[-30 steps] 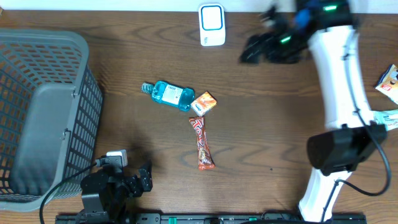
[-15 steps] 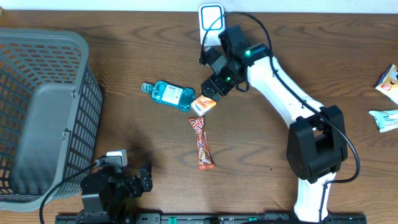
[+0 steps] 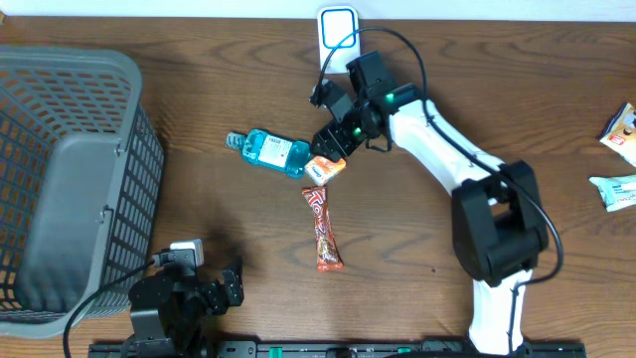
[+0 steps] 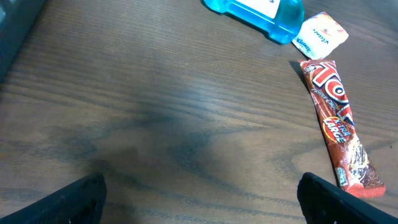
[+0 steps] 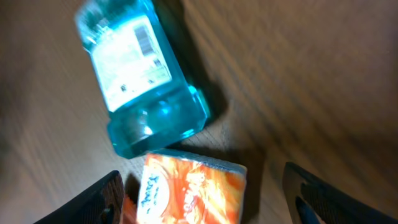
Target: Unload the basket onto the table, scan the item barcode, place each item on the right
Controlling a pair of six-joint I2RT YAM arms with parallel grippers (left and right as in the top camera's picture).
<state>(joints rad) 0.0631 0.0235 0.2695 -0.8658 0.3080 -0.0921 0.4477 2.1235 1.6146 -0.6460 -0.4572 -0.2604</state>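
Hovering right gripper (image 3: 331, 147), jaws spread, over orange packet (image 3: 325, 167); blue bottle (image 3: 276, 152) lies left-right, cap pointing left.

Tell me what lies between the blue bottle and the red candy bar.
A small orange packet lies there, beside the blue bottle and at the far end of the red candy bar, as the overhead and left wrist views show.

On the table (image 3: 199, 259), the small packet (image 3: 325, 166) lies just beside the right end of the bottle (image 3: 270, 151). The candy bar (image 3: 323, 231) lies before the bottle, to its right. The scanner (image 3: 339, 40) stands behind and right of the bottle, the basket (image 3: 70, 179) well to its left, and two packages (image 3: 621, 129) far to its right.
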